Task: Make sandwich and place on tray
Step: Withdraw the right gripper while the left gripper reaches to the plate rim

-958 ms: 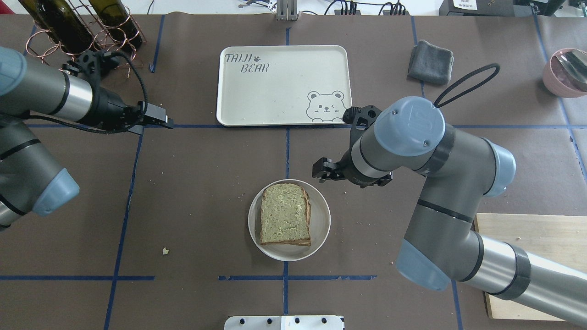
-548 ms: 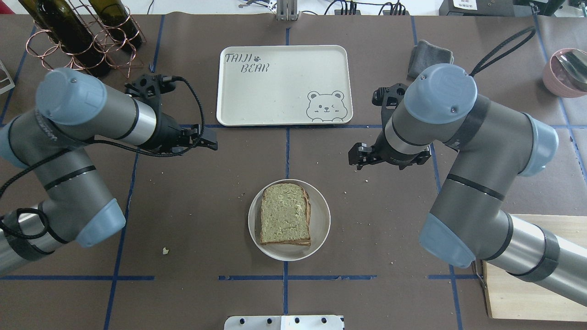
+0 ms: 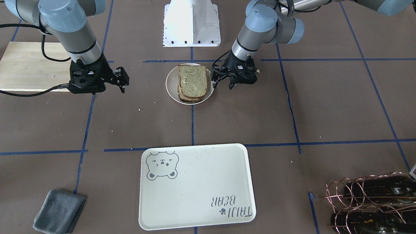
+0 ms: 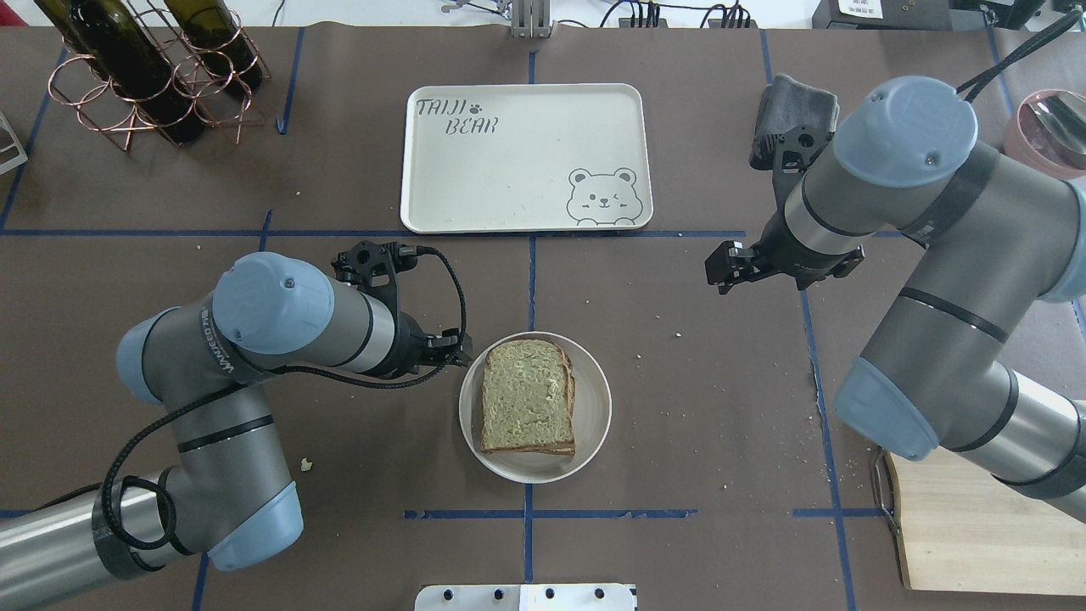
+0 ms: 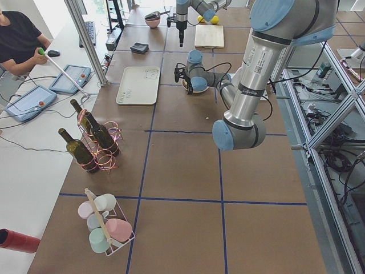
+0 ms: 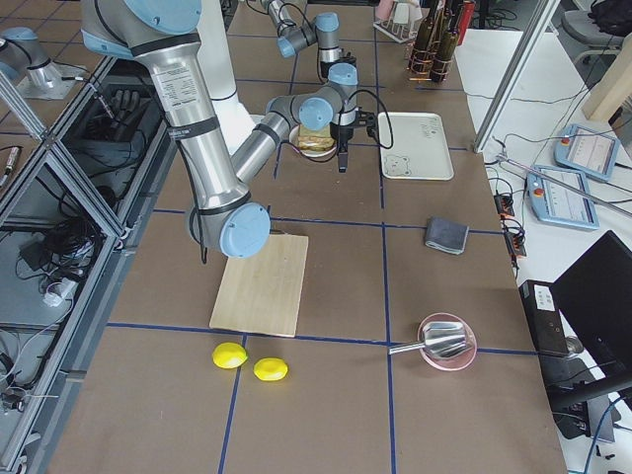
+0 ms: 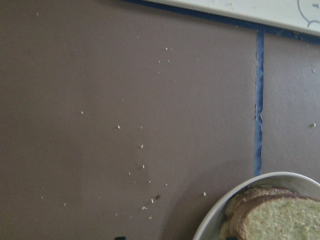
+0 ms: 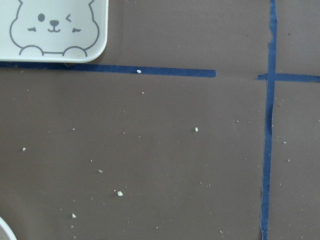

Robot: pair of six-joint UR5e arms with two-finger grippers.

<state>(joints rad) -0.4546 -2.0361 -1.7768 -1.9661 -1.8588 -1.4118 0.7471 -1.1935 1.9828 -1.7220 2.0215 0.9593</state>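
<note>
Sitting on the small round white plate, the sandwich of square greenish bread slices with dark brown crust is not on the big cream-white tray with the grey bear drawing yet. The tray lies well apart, farther up the table. The left gripper has just swung in and now hangs right beside the plate's rim, fingers apart, holding nothing. The right gripper has pulled back, away from the plate, and its fingers look apart too. So I think the left gripper takes over now, ready for the move to the tray.
</note>
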